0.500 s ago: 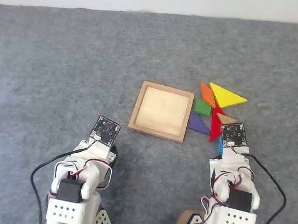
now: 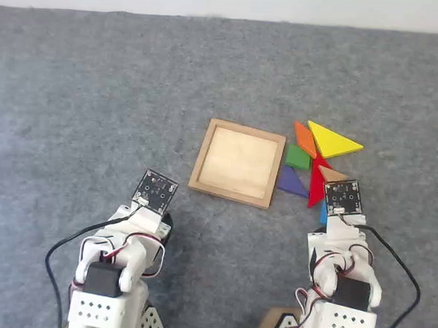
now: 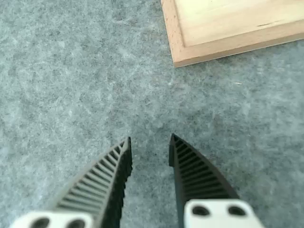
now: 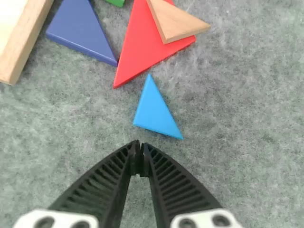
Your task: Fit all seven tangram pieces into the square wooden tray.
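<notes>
Nothing has moved since the earlier frame. Square wooden tray sits mid grey worktop. Coloured tangram pieces lie clustered just beside it. Left fingers spread; right fingers pressed together near small blue triangle.

Bare grey desk lies wide open left of the square wooden tray, giving the left claw free passage. Right of the tray, tangram pieces crowd together; a blue triangle lies just ahead of the right claw.
</notes>
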### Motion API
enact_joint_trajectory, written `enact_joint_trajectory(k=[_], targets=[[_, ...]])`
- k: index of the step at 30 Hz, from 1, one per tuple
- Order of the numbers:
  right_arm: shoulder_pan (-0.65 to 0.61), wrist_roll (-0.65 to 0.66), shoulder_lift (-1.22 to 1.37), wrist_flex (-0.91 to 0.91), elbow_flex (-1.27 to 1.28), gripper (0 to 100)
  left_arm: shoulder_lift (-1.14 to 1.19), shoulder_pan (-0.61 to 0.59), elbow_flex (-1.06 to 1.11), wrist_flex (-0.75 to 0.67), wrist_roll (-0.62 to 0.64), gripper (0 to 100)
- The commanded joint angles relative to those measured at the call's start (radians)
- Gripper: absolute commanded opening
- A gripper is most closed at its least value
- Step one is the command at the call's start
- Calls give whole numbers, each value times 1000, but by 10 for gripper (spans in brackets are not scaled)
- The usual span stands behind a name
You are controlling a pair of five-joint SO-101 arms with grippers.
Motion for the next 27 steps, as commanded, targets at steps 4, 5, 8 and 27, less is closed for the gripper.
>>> enact_joint_trajectory(k=[4, 5, 8, 27], targets=[[145, 100, 10, -105, 8, 43, -21, -2, -12, 3, 8, 123], [176, 166, 10, -142, 6, 59, -21, -2, -12, 3, 8, 123], [240, 305, 10, -225, -8, 88, -21, -2, -12, 3, 8, 123], [12, 255, 627, -58, -678, 94, -21, -2, -12, 3, 8, 123]])
